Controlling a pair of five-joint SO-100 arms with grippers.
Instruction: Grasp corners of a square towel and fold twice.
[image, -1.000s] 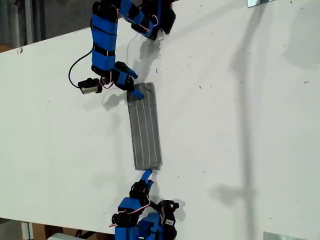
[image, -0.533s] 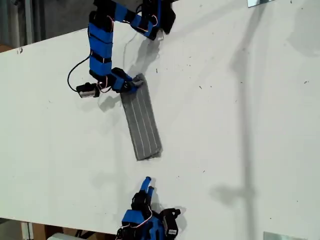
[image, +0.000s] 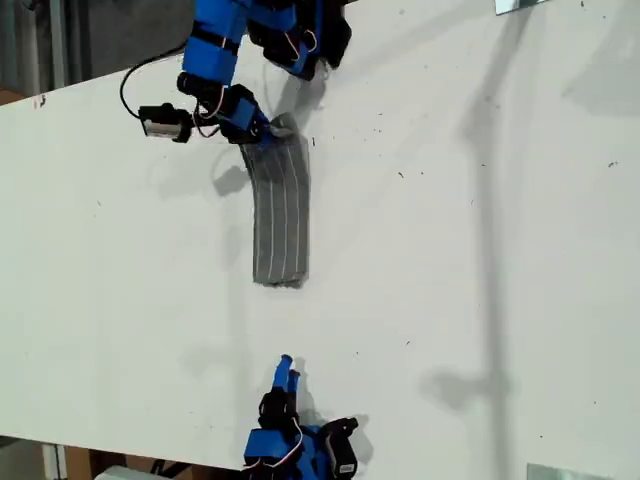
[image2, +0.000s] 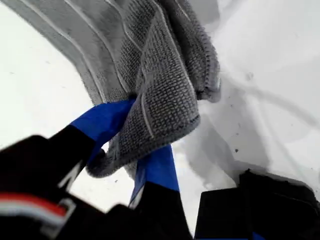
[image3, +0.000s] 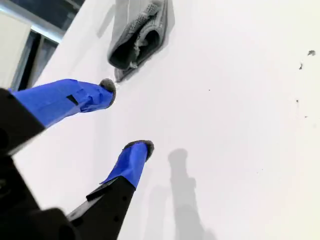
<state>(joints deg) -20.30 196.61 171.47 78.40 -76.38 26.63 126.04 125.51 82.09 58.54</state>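
One narrow folded strip is all that shows of the towel (image: 279, 220), lying on the white counter (image: 480, 250) in the upper middle of the exterior view, its long axis running from the far arm toward the near arm. The far end (image2: 165, 100) is bunched and lifted, pinched between the blue fingers of my first claw (image: 262, 130); the first wrist view shows the layers of cloth crumpled together there, so it is unclear whether every layer is held. The near end (image3: 137, 37) rests flat on the counter, unheld, with its folded edges slightly splayed. My second claw (image3: 122, 117) hovers well apart from that end with its fingers spread and nothing between them. Risks from this state: with only one end gripped, any further pull could drag the whole strip across the counter rather than fold it; a partial grip on the layers could let the lower ply drop away and undo the first fold; the bunched grip could twist the strip, so the second fold lands skewed. The loose near end has no restraint against sliding.
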